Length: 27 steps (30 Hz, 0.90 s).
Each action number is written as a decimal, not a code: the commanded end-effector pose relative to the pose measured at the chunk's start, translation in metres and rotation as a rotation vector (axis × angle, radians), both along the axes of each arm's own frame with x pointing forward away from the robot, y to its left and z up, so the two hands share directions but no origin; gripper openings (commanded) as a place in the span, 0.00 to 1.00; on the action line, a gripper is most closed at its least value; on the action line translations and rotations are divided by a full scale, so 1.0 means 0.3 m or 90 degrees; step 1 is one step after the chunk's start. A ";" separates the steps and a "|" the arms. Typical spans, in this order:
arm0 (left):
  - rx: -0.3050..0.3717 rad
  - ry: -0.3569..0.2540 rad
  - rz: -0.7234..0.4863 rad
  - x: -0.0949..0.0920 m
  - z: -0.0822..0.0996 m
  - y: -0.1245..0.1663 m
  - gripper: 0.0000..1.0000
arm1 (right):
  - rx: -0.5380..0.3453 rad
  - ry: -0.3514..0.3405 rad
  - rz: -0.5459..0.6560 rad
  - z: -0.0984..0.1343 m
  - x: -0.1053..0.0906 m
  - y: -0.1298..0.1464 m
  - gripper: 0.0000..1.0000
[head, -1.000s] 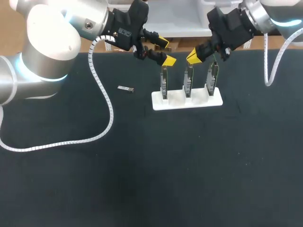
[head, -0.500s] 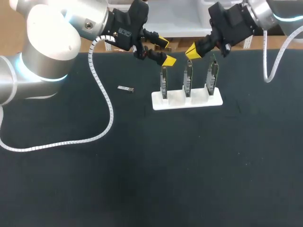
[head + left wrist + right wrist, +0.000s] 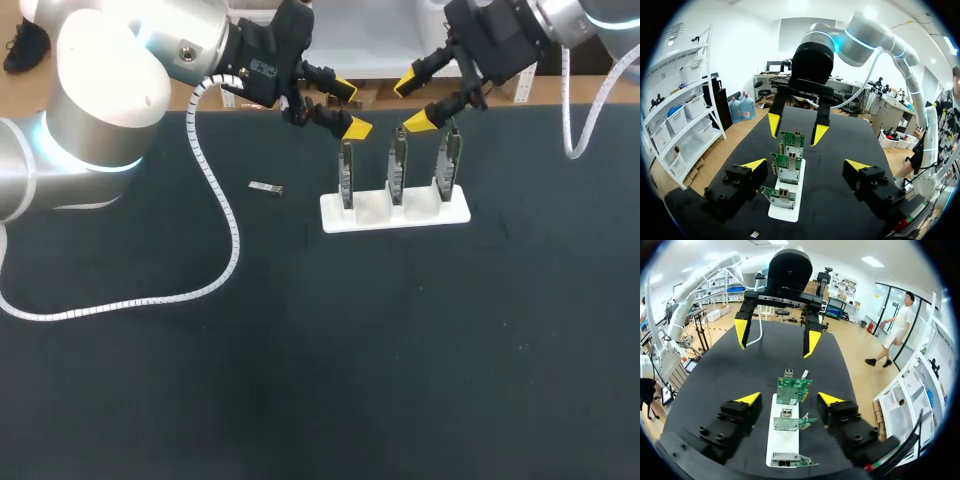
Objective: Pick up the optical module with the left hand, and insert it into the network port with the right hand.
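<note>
The optical module (image 3: 266,187), a small silver piece, lies on the black mat left of a white stand (image 3: 372,214) holding three upright network cards (image 3: 398,168). My left gripper (image 3: 350,108) hangs open above the left card, with nothing between its fingers. Above the middle and right cards, my right gripper (image 3: 411,103) is also open and empty. In the left wrist view my gripper (image 3: 805,165) straddles the row of cards (image 3: 787,170), facing the right gripper (image 3: 796,129). From the right wrist, my gripper (image 3: 789,399) looks down the cards (image 3: 792,389) towards the left gripper (image 3: 776,337) and the module (image 3: 804,374).
A white corrugated cable (image 3: 222,225) from my left arm loops over the mat's left part. Another cable (image 3: 568,140) hangs from the right arm near the far right edge. The stand's base (image 3: 785,212) sits on the black mat (image 3: 330,360).
My right gripper has lifted away from the middle card and gone from shut to open. The left arm and the module have not moved.
</note>
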State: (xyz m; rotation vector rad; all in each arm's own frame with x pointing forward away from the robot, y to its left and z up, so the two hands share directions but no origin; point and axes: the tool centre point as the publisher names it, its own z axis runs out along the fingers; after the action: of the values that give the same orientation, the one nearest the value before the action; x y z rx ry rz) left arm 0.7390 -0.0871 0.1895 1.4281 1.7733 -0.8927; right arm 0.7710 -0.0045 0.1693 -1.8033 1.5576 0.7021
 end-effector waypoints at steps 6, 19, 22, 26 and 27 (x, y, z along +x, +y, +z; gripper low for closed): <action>0.004 0.002 0.002 -0.001 0.003 -0.002 1.00 | -0.015 0.008 0.014 0.027 0.005 -0.045 1.00; 0.004 0.002 0.002 -0.001 0.003 -0.002 1.00 | -0.043 0.016 0.025 0.029 0.004 -0.119 1.00; 0.004 0.002 0.002 -0.001 0.003 -0.002 1.00 | -0.042 0.021 0.014 0.032 0.009 -0.140 1.00; 0.004 0.002 0.002 -0.001 0.003 -0.002 1.00 | -0.040 0.025 0.006 0.035 0.014 -0.158 1.00; 0.004 0.002 0.002 -0.001 0.003 -0.002 1.00 | -0.039 0.025 0.005 0.035 0.014 -0.158 1.00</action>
State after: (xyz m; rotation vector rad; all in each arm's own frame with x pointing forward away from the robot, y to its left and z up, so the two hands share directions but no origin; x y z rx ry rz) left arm 0.7390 -0.0870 0.1895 1.4281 1.7733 -0.8926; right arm 0.7772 -0.0495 0.1794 -1.8566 1.6174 0.7027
